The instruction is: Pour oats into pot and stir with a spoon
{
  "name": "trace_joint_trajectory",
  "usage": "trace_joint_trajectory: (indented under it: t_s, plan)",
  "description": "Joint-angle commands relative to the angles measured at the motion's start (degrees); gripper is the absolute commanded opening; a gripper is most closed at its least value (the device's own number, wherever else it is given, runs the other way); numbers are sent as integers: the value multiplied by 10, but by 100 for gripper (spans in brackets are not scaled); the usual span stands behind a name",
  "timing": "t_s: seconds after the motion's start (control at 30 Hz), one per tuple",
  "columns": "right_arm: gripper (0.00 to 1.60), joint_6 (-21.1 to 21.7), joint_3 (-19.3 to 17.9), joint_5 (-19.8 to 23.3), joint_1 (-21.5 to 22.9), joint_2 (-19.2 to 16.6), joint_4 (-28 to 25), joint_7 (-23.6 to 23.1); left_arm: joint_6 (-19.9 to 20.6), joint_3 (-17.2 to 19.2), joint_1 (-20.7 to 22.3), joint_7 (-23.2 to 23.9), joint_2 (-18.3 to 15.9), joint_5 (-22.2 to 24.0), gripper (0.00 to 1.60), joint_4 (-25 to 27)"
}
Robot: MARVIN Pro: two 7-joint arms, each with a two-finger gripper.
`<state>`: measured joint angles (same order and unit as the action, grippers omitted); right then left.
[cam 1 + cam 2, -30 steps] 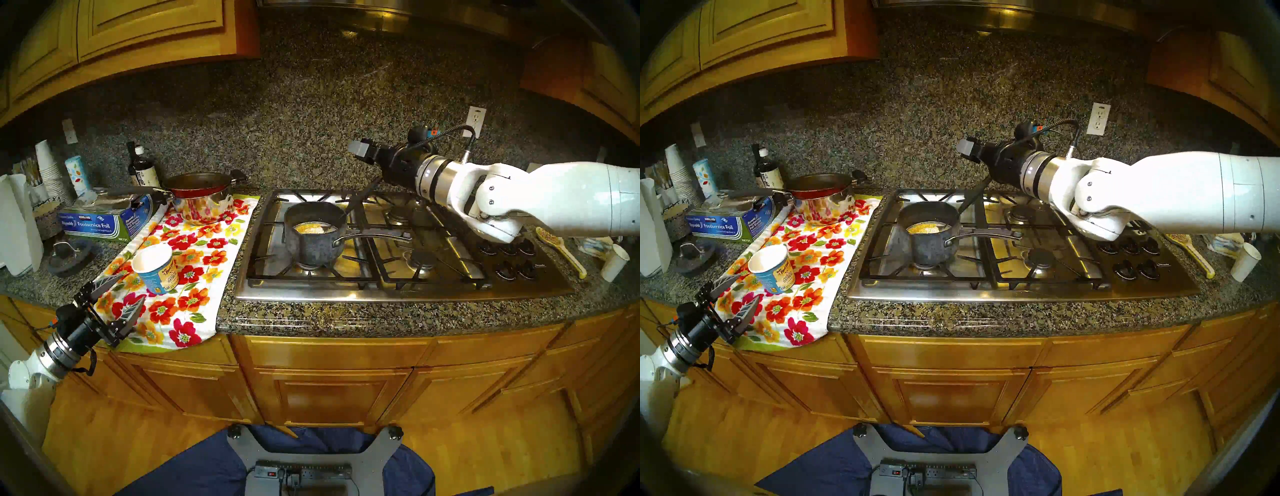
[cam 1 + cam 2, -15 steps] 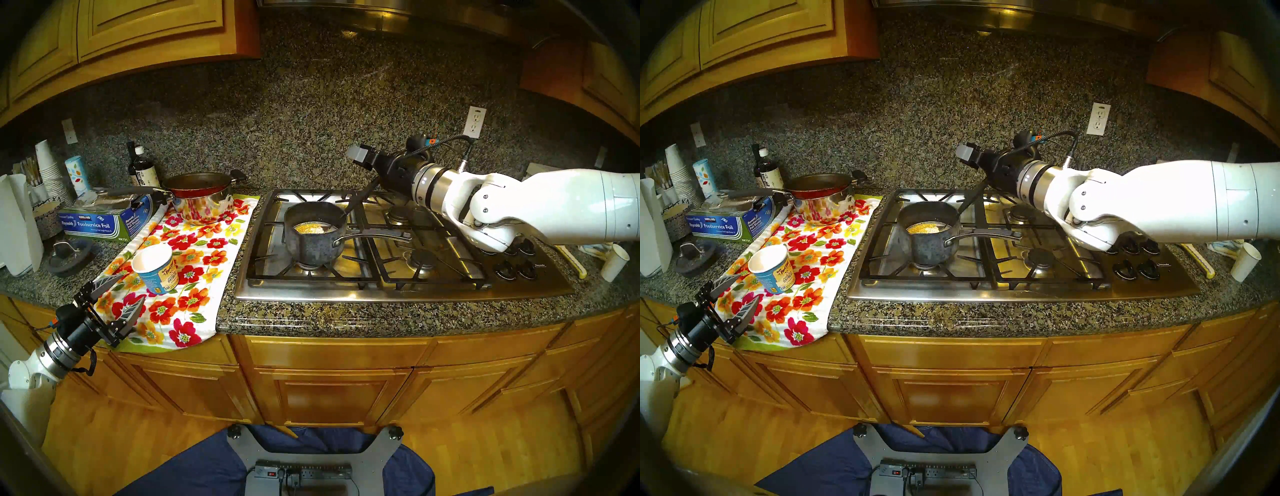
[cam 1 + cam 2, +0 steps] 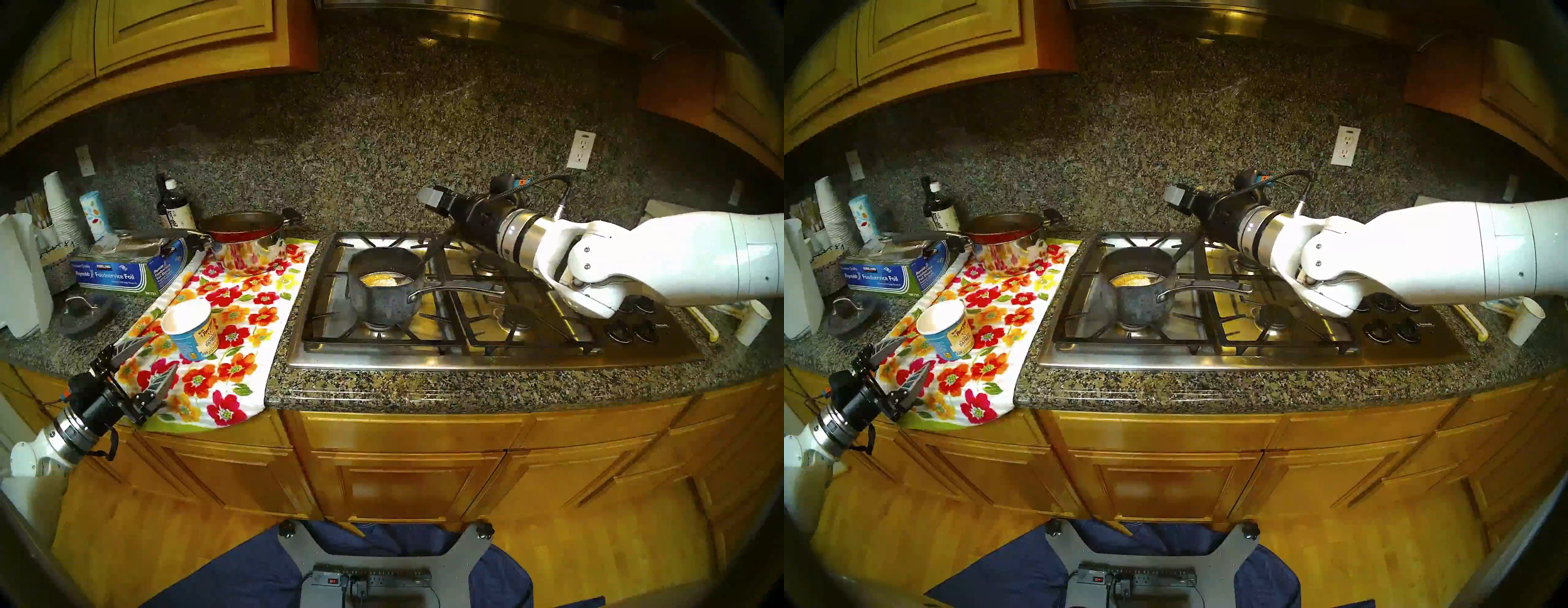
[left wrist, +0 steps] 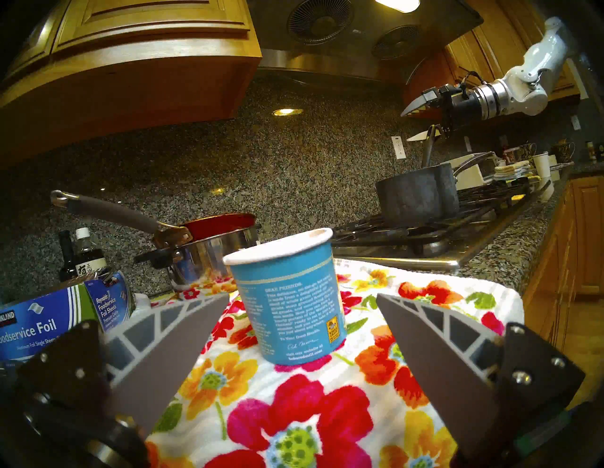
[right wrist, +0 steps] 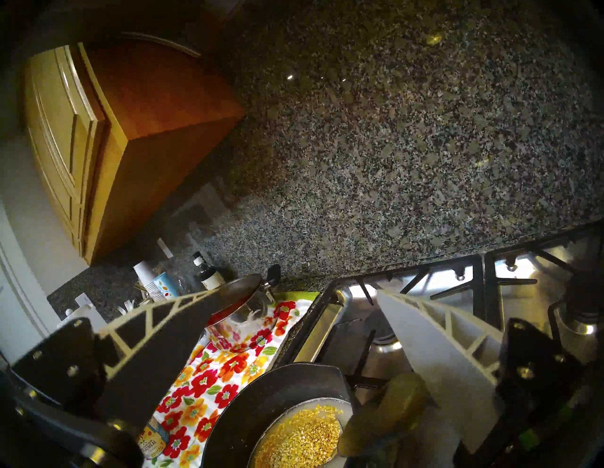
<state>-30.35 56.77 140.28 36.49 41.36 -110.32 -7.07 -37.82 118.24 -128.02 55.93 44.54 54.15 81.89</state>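
Oats lie in the pot on the stove; both pincers are spread open and empty.

The oats [image 3: 379, 280] are seen in liquid inside the pot [image 3: 384, 297], which is set on the stove's front-left grate [image 3: 382, 335]. The spoon [image 3: 430, 254] is propped in the pot, its handle slanting up toward the right pincer [image 4: 412, 123], whose fingers are parted above it without clasping it. The left pincer [image 4: 302, 330] is held just short of the blue oatmeal cup [image 4: 287, 297], upright on the floral towel [image 3: 237, 339] on the counter [image 3: 424, 390].

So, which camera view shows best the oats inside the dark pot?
The right wrist view: the oats fill its lower edge, yellow flakes lying in the pot. Both head views show only a small patch. In the left wrist view the pot wall hides them.
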Motion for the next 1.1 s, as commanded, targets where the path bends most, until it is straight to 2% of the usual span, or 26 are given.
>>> trace_joint_trajectory:
  t_s: [0.0,0.2,0.33,0.73,1.07]
  plan:
    - [160,-11,-13,-4,17,-1,4,0,-2,13,4,1,-3,10,160,8]
    - [160,-12,-13,-5,17,-1,3,2,-2,13,4,1,-3,10,160,8]
    - [160,-30,-23,8,-3,-5,-6,-6,-1,13,4,1,-3,10,160,8]
    - [160,-130,-44,31,-88,7,-39,-35,-1,13,4,1,-3,10,160,8]
    - [160,-156,-56,43,-111,19,-34,-49,-2,13,4,1,-3,10,160,8]
